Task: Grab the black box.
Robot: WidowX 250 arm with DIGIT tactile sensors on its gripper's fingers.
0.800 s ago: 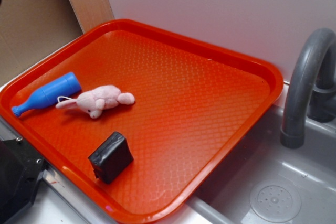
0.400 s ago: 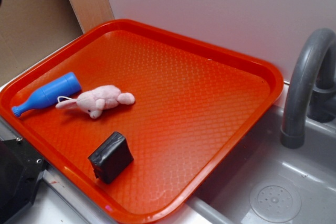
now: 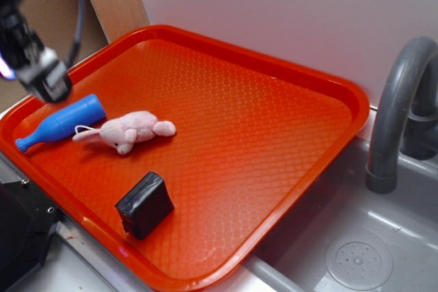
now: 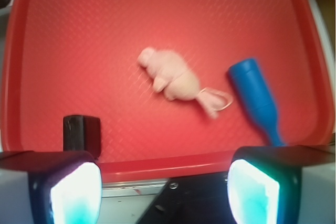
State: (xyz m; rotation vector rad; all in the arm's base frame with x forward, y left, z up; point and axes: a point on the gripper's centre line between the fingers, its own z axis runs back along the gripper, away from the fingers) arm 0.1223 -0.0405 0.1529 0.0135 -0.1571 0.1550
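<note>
From the exterior view I see my gripper (image 3: 46, 81) at ten o'clock, above the orange plastic tray (image 3: 274, 141); the small glossy black box (image 3: 144, 204) sits at seven o'clock. From the wrist view, the fingers (image 4: 73, 192) stand wide apart, with the box (image 4: 82, 134) at eight o'clock.

Black box (image 3: 144, 204) glossy; tray (image 3: 274, 135) textured orange plastic; toy (image 3: 130, 130) pink plush; bottle (image 3: 61, 122) smooth blue plastic

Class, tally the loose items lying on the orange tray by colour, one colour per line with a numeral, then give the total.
Blue (plastic toy bottle): 1
Pink (soft plush toy): 1
Black (small glossy black box): 1
Total: 3, all on the orange plastic tray.
</note>
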